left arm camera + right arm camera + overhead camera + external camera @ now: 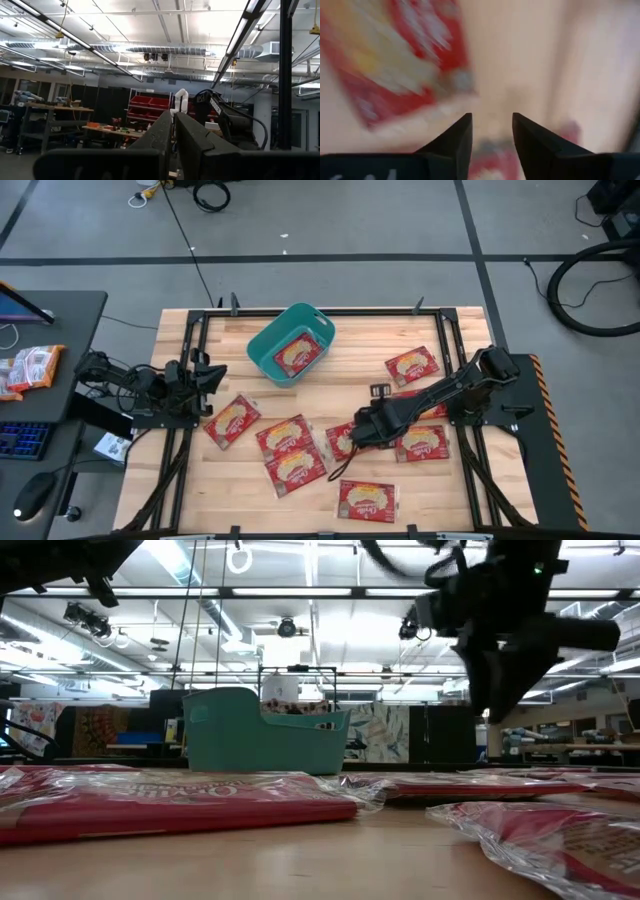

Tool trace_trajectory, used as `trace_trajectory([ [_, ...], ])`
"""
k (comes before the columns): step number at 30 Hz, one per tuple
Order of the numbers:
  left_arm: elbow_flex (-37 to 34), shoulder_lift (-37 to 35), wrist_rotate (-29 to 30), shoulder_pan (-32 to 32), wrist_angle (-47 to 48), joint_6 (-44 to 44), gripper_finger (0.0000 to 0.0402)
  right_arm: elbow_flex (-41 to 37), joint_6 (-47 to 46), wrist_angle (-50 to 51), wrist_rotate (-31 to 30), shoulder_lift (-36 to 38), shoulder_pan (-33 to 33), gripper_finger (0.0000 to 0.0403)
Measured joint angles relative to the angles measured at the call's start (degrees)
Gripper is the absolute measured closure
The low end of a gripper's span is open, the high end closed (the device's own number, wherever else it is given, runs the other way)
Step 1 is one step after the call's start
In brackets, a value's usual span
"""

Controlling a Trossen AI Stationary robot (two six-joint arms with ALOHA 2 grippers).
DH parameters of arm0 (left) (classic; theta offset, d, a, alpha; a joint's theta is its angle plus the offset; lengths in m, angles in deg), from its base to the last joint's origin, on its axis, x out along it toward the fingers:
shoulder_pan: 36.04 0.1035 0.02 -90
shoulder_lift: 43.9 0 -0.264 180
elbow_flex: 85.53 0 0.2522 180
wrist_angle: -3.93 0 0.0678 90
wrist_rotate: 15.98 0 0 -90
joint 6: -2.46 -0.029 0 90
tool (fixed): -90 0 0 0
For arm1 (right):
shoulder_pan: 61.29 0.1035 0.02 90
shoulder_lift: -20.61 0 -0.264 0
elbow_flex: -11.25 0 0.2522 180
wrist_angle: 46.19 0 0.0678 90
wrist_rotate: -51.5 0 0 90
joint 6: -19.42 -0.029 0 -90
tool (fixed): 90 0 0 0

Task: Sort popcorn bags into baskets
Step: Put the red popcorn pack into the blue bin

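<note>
Pale wooden slat table [350, 350] carries flat red plastic popcorn bags [291, 450] with cream oval labels, scattered at mixed angles. One bag [298, 352] lies tilted inside the teal rounded plastic basket [262, 352] at the table's far side. Right gripper [352, 438], fingers parted and empty, hangs over a bag [338, 442] mid-table. Left gripper [213, 372] waits at the left edge, fingers nearly together, empty.
</note>
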Motion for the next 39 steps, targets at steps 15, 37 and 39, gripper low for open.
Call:
trace_trajectory([
  [15,0.0,0.01,0.0,-0.01,-0.07,-0.04,0.037,-3.67,10.77,-30.34,-0.83,-0.11,13.7,0.0237],
  [37,0.0,-0.01,0.0,-0.01,-0.24,-0.02,0.037,-21.86,14.82,-54.93,-6.8,-0.15,13.76,0.0209],
  [39,0.0,0.0,0.0,0.0,-0.24,-0.02,0.037,-22.36,14.96,-55.91,-6.77,-0.15,13.64,0.0207],
])
